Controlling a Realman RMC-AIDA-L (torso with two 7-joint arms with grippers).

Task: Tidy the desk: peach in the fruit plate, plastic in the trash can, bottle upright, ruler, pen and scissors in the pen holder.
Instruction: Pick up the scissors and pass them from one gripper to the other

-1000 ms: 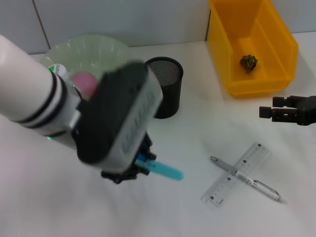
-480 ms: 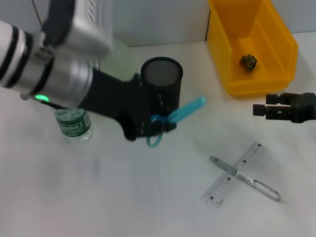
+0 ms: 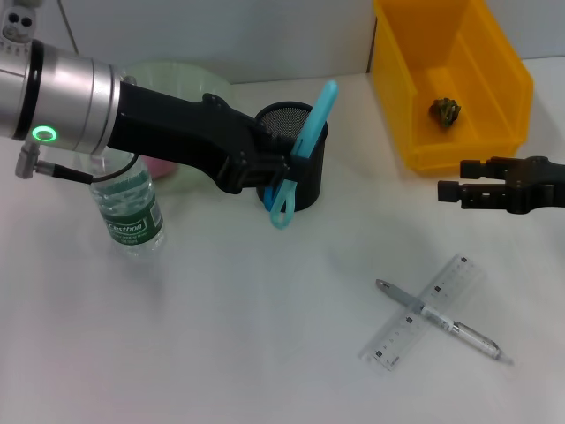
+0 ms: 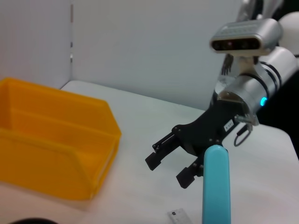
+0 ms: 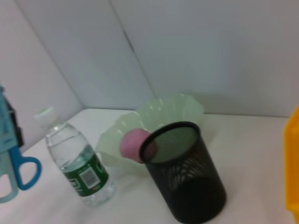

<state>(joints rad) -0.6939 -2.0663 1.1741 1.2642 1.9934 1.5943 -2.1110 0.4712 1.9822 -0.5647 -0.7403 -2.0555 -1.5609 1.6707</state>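
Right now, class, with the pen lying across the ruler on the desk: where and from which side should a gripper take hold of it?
Grip the pen at its upper end, clear of the ruler, coming straight down from above. It lies flat and slim across the ruler, so the jaws should probably close across its barrel. The right gripper hovers nearest; the left gripper holds the scissors.

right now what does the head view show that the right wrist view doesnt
Only the head view shows the ruler with the pen lying across it, the crumpled plastic in the yellow bin, the right gripper, and the left gripper holding the scissors.

Only the right wrist view shows the peach clearly, in the fruit plate.

Both show the scissors, the upright bottle and the black mesh pen holder.
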